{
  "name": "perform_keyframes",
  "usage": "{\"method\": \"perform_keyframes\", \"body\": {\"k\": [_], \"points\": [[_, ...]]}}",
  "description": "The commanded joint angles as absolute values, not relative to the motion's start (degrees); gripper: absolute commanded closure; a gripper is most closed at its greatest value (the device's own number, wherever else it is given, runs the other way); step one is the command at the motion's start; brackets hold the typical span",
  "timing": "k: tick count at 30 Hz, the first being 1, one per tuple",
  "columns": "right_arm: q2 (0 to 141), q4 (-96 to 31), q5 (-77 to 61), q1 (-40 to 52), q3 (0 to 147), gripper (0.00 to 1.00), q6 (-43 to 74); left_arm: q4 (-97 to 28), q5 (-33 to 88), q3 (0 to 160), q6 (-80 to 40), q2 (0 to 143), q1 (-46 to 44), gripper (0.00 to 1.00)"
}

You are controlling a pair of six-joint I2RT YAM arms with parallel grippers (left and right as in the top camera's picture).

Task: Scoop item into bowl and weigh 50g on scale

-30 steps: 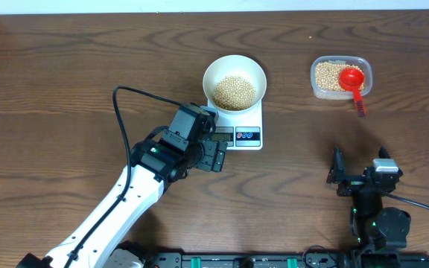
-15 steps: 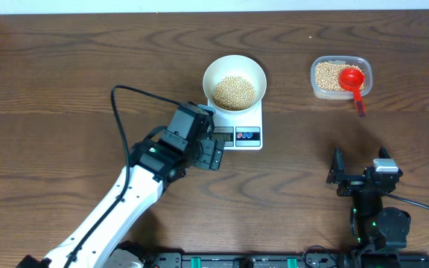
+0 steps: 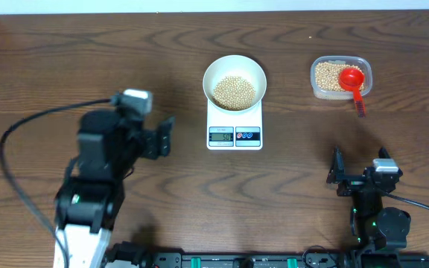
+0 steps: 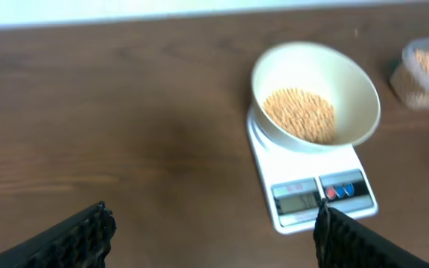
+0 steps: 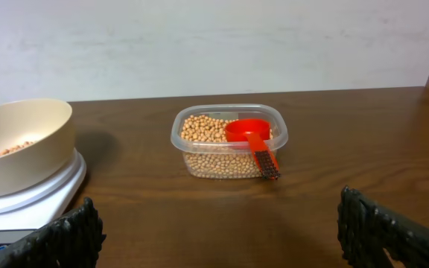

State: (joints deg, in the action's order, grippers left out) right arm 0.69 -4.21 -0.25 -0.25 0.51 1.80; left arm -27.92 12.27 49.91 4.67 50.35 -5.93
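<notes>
The white bowl (image 3: 234, 80) holds tan beans (image 3: 234, 91) and stands on the white scale (image 3: 234, 135), whose display is lit. It also shows in the left wrist view (image 4: 315, 93) and at the left of the right wrist view (image 5: 21, 145). My left gripper (image 3: 164, 138) is open and empty, well left of the scale. My right gripper (image 3: 357, 173) is open and empty near the front edge. A clear container (image 3: 340, 77) holds more beans and a red scoop (image 3: 352, 79).
The clear container with the red scoop (image 5: 253, 141) stands at the back right. A black cable (image 3: 28, 134) loops over the table left of my left arm.
My left arm has pulled back from the scale's front edge to the left side of the table. The right arm has not moved.
</notes>
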Motion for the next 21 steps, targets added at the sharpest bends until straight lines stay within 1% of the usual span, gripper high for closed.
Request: {"method": "perform_keyframes", "body": {"k": [1,9,16,21], "points": [[0.38,-4.29,-0.54,0.1,0.32,0.01,0.58,-26.02,15.73,45.25,7.46,45.84,-2.48,0.12],[0.38,-4.29,-0.54,0.1,0.32,0.01,0.58,-9.85,15.03,27.79,7.42,30.22,-0.99,0.12],[0.38,-4.29,-0.54,0.1,0.32,0.01,0.56,3.88,8.82,11.77,6.83,16.14,-0.97,0.12],[0.38,-4.29,-0.54,0.1,0.32,0.01,0.58,7.44,6.07,3.79,6.85,9.13,-0.99,0.12]]}}
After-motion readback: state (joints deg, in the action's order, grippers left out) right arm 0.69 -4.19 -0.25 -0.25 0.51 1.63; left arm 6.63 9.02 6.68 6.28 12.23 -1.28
